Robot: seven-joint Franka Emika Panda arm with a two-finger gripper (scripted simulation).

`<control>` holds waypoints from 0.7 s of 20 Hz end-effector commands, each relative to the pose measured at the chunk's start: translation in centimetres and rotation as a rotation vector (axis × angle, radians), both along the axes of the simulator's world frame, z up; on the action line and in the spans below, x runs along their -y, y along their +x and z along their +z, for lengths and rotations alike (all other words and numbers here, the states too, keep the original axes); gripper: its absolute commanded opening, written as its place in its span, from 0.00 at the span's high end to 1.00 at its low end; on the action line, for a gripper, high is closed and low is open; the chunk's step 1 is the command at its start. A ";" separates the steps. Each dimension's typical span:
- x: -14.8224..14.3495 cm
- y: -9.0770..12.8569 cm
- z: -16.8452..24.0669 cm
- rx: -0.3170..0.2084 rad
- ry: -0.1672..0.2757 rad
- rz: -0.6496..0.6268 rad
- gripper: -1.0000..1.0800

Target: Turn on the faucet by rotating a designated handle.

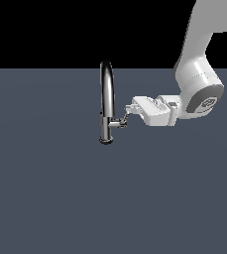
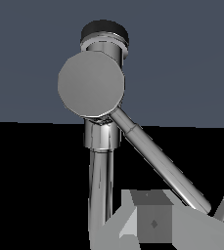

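The chrome faucet (image 1: 106,94) stands upright on the grey floor, its arched spout on top and its cylindrical base (image 1: 106,138) below. A short stub sticks out toward the exterior view's right and carries the thin handle (image 1: 124,119). My gripper (image 1: 129,112) reaches in horizontally from that side, its fingertips at the lever's end. In the wrist view the stub's round cap (image 2: 91,85) faces the camera. The handle (image 2: 157,158) slants down from it, its tip to the right of my two fingers (image 2: 152,222). The gripper (image 2: 191,215) is closed, with the lever outside its fingers.
The flat dark grey floor (image 1: 45,198) spreads all around the faucet. My white arm (image 1: 199,84) comes down from the upper right of the exterior view. Nothing else stands on the floor.
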State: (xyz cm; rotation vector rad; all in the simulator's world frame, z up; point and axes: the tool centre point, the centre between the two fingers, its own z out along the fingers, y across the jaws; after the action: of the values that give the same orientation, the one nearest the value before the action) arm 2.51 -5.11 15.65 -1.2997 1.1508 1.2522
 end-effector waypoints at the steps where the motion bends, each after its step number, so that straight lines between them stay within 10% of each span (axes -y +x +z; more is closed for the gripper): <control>1: -0.2 -1.4 -1.2 -0.017 0.008 0.009 1.00; 14: 0.2 -3.4 -4.9 -0.006 0.005 0.007 1.00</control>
State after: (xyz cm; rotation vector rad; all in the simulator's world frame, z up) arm -0.27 -5.56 12.63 -1.3077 1.1378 1.2473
